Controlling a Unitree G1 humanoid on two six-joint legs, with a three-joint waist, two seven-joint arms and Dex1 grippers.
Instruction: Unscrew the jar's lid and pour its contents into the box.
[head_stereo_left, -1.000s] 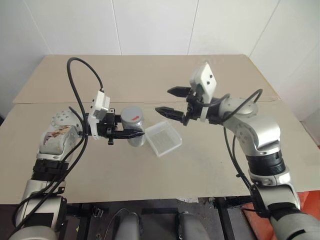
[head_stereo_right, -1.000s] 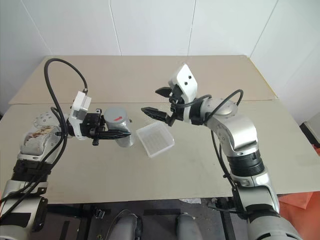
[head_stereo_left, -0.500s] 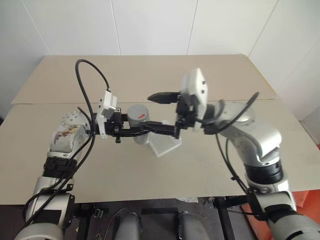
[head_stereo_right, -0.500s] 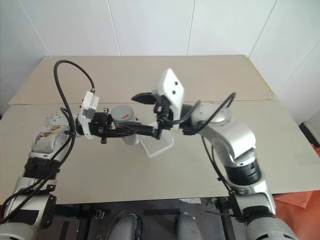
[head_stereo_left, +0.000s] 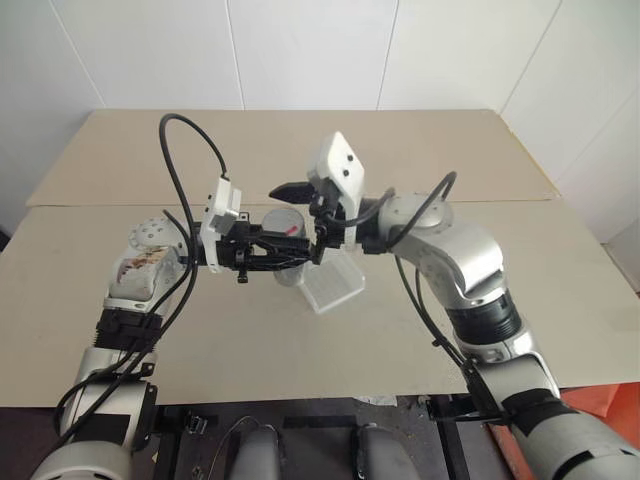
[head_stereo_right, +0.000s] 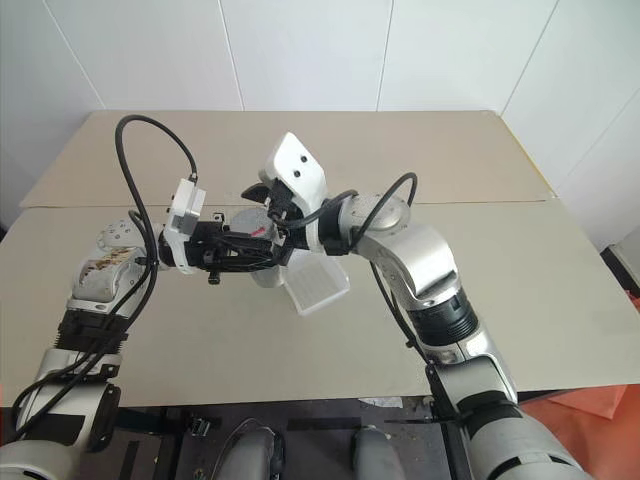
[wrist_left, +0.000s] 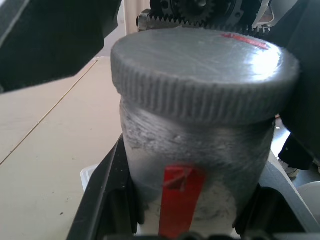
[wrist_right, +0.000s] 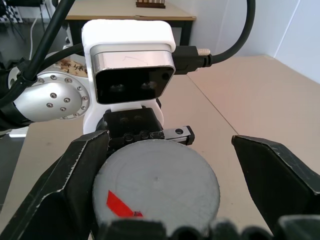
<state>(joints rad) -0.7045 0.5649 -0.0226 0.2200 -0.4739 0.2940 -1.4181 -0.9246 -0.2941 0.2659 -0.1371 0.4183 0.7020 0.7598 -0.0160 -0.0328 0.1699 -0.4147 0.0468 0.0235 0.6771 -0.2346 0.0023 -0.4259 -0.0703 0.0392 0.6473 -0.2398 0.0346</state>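
Silver-grey rounded arm shells with black ribbed wrist collars; black looping cables; a white camera block (head_stereo_left: 222, 208) above each wrist; screw-dotted silver housing (wrist_right: 47, 97) beside it; black toothed fingers (wrist_right: 280, 175).

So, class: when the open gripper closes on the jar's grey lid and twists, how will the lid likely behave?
The lid looks rigid, so it should not squash. Its ribbed edge should give the right gripper good purchase. The left gripper, shut on the jar, probably stops it turning along.
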